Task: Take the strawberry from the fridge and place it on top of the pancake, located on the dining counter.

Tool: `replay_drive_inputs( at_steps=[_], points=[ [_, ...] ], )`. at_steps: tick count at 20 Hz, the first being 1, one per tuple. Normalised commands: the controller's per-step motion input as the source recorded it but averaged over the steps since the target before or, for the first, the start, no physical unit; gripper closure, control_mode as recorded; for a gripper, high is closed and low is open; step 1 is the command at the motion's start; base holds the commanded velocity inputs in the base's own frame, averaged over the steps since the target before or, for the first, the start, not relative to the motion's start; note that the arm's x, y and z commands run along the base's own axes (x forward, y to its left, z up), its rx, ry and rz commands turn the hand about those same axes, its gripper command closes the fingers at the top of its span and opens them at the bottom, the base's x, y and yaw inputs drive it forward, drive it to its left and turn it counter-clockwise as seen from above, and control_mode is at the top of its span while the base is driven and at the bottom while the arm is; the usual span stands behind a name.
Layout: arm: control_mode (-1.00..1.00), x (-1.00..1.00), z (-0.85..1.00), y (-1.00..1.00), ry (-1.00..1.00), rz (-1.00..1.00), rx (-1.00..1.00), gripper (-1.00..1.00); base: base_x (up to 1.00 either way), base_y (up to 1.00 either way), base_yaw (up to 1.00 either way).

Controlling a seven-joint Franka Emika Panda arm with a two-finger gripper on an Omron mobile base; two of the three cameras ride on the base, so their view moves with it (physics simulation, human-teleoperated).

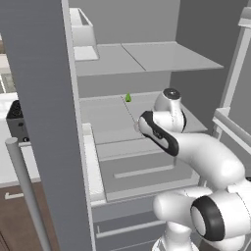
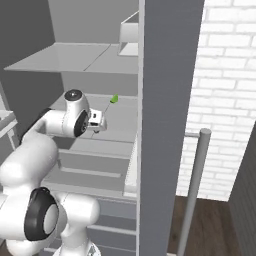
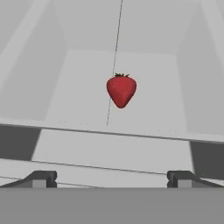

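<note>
The fridge (image 1: 147, 59) stands open, and my arm reaches in over its middle shelf (image 2: 120, 117). In the hand view the strawberry (image 3: 121, 89), small and bright red with a dark stem, lies on the light grey shelf straight ahead of my gripper (image 3: 111, 178). It is some way beyond the fingertips (image 3: 41, 177), and centred between them. The jaws are spread wide with nothing between them. In the right base view the gripper (image 2: 101, 123) points toward the back of the shelf. The pancake and the dining counter are out of view.
The strawberry shows as a small green shape in the base views. White bins are fixed to the inside of the doors. The open doors (image 1: 39, 98) (image 2: 167, 100) flank the arm, with bar handles (image 2: 195, 185). Drawers (image 1: 137, 171) lie below.
</note>
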Motion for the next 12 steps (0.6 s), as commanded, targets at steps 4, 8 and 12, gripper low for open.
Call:
replay_drive_inputs(
  at_steps=[4,8,12],
  points=[
    [-1.00,0.33,-0.20,0.00,0.00,0.00,-0.01,-1.00,0.00,0.00,0.00],
    [-1.00,0.28,-0.16,0.00,0.00,0.00,0.00,-1.00,0.00,0.00,0.00],
    [-1.00,0.23,-0.11,0.00,0.00,0.00,0.00,-1.00,0.00,0.00,0.00]
  ],
)
